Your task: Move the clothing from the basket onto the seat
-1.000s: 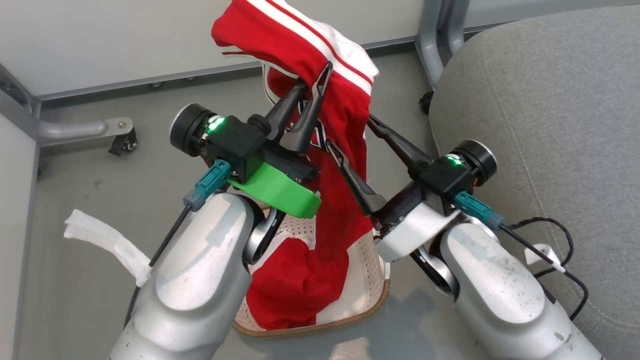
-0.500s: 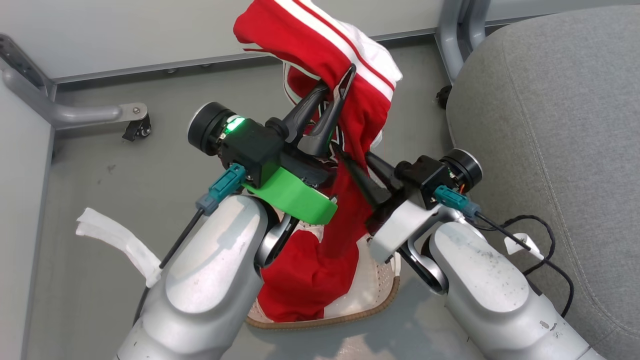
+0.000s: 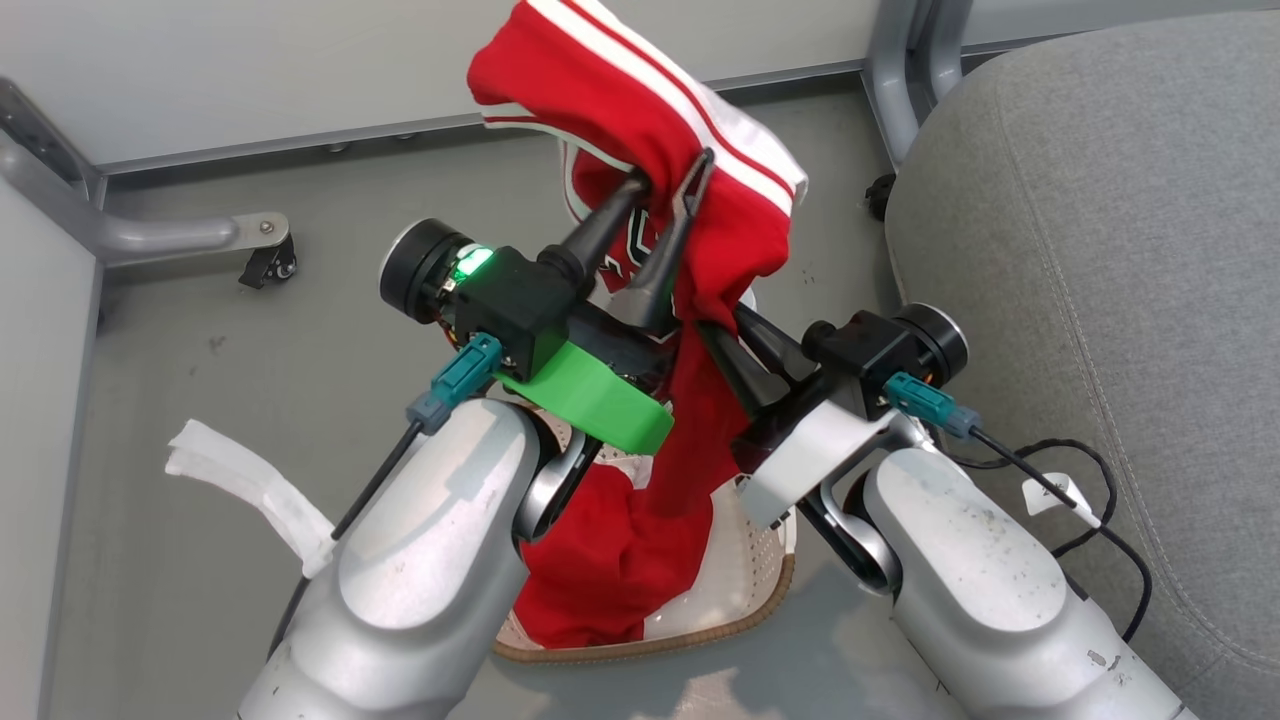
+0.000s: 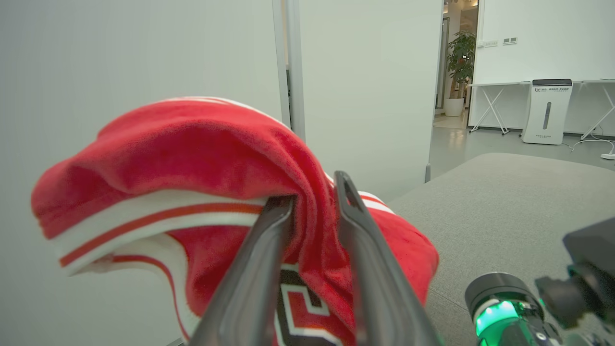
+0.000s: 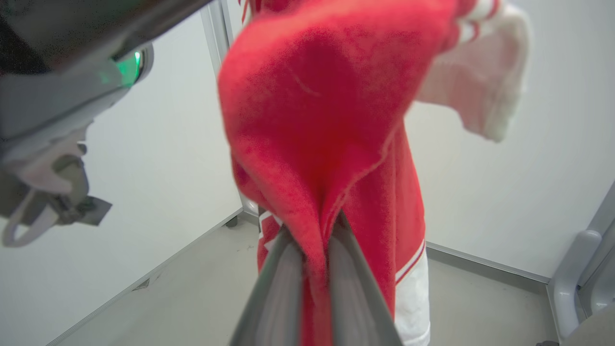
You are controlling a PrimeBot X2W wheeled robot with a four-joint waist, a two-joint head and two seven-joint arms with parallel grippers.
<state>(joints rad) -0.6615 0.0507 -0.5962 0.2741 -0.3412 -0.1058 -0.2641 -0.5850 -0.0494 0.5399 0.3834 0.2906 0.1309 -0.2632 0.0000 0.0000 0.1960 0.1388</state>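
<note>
1. Grey smooth floor (image 3: 230, 420) beside a pale wall carries the small cream perforated plastic basket (image 3: 760, 570) with a brown braided rim.
2. Red thin-fabric clothing (image 3: 640, 110) with white stripes hangs as one long band, its long axis near vertical. The striped end is up and the lower end is bunched in the basket (lettering partly hidden).
3. Up top, the left gripper (image 3: 673, 170) has its jaws parted, with a fold draped between them.
4. Lower down, the right gripper (image 5: 314, 235) is clamped on the clothing.
5. Rightward of the basket lies the large grey woven-fabric seat (image 3: 1100, 250).
</note>
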